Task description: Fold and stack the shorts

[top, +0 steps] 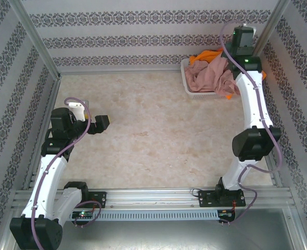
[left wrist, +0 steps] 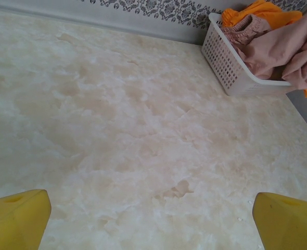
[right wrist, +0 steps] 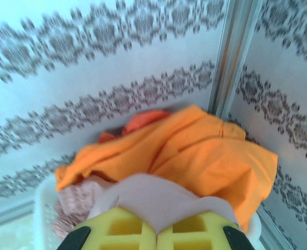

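From above, the bench (top: 158, 120) lies bare and marbled. The left claw (top: 104, 123) hangs over its left side, pointing towards the middle, well apart from any cloth. Over on the far right, the right arm (top: 250, 99) stretches up to the back corner, its wrist right above the white basket (top: 200, 95). That basket is heaped: pink shorts (top: 210, 75) spill over its right rim, and orange shorts (top: 205, 54) are bunched behind them against the wall (top: 143, 39).

Now the left wrist camera, and the two yellow fingers (left wrist: 15, 219) sit at the bottom corners, spread wide apart with nothing but bench surface between them. The basket (left wrist: 221, 57) is up at the far right, near the wall. The pink shorts (left wrist: 278, 49) drape over its near edge, with a gathered waistband poking up inside. The orange shorts (left wrist: 257, 13) peek out on top at the back.

On to the right wrist camera, a bit blurred. Here the right claw (right wrist: 156, 232) has its yellow pads (right wrist: 125, 229) pressed together, and a fold of the pink shorts (right wrist: 158, 200) rises straight out of the seam between them, so it is clamped on that cloth. Just beyond, the orange shorts (right wrist: 205, 156) mound up large against the corner of the patterned walls. The basket's white rim (right wrist: 41, 208) shows low on the left.
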Tool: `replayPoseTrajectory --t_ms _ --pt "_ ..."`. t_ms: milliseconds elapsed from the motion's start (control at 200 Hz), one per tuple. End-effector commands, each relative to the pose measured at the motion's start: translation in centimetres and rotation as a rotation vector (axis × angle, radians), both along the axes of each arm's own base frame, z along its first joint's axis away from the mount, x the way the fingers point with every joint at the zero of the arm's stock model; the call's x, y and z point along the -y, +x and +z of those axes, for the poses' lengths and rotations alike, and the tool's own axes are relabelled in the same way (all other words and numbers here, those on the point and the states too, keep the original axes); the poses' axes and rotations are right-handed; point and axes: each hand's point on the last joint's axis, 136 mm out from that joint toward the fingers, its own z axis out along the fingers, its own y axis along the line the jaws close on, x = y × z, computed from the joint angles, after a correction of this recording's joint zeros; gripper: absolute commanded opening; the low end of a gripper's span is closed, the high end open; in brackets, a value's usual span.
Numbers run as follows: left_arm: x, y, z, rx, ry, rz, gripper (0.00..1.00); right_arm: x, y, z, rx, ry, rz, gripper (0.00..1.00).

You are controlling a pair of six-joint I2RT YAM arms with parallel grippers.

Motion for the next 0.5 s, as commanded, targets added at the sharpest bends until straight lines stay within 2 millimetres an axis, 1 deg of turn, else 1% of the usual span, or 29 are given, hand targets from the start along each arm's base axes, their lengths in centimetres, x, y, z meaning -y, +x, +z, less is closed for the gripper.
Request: replayPoseTrajectory --t_ms 0,110,245,350,495 --pt "-0.1 -0.4 0.0 0.009 0.012 -0.004 1.00 -1.6 -0.7 5.1 0.137 0.048 0.058 0.00" --pt "-0.2 -0.4 0.0 0.011 0.013 -0.001 1.00 -3.9 -2.0 8.8 0.220 0.052 0.139 0.00" --pt "-0.2 -0.4 0.0 0.012 0.014 0.002 1.00 -8.2 -4.0 13.6 0.334 0.078 0.290 0.00" --pt "-0.3 -0.4 0.2 0.019 0.015 0.007 1.00 -12.2 -6.0 16.9 0.411 0.104 0.422 0.00" --pt "-0.3 -0.5 0.2 0.022 0.016 0.010 1.00 -19.0 -9.1 20.6 0.498 0.114 0.645 0.00"
